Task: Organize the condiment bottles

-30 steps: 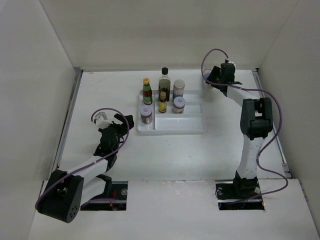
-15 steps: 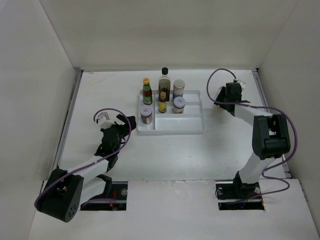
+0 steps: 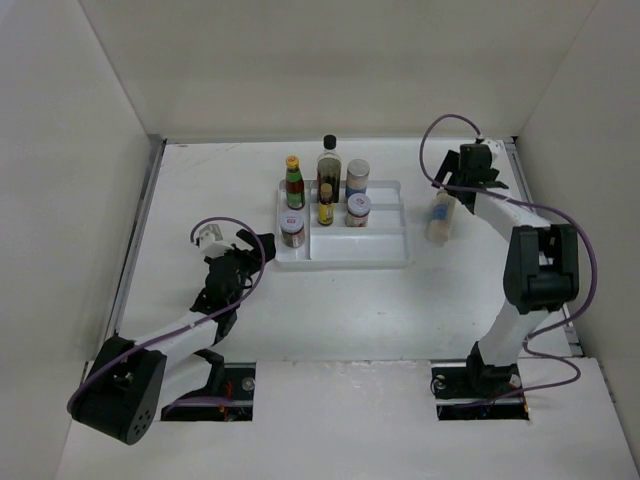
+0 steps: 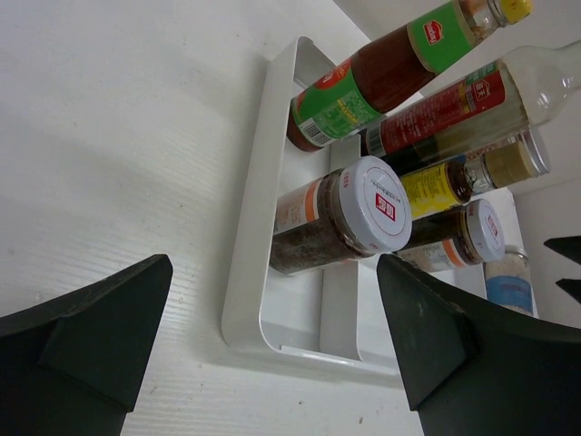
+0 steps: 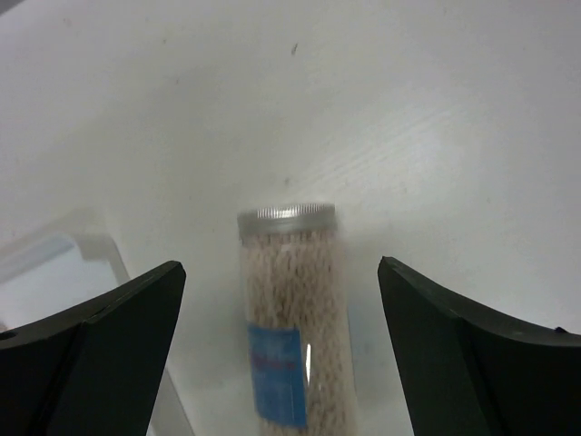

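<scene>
Several condiment bottles stand in the white tray (image 3: 380, 255): a yellow-capped red sauce bottle (image 3: 294, 184), a tall dark black-capped bottle (image 3: 328, 165), a small yellow-capped dark bottle (image 3: 326, 208), a pale shaker (image 3: 357, 178) and two short jars (image 3: 359, 211) (image 3: 292, 229). One more pale shaker (image 3: 438, 218) with a blue label is on the table just right of the tray. My right gripper (image 3: 452, 192) is open around it; the wrist view shows the shaker (image 5: 295, 318) blurred, clear of both fingers. My left gripper (image 3: 262, 240) is open at the tray's left front corner, facing the white-lidded jar (image 4: 345, 218).
White walls enclose the table on three sides. The tray's front right compartment holds nothing. The tray's near rim (image 4: 250, 263) lies between my left fingers in the wrist view.
My right arm swung from the back of the table toward the tray's right side, carrying the pale shaker. Its jaws then opened and let the shaker go. The left arm stayed still.
</scene>
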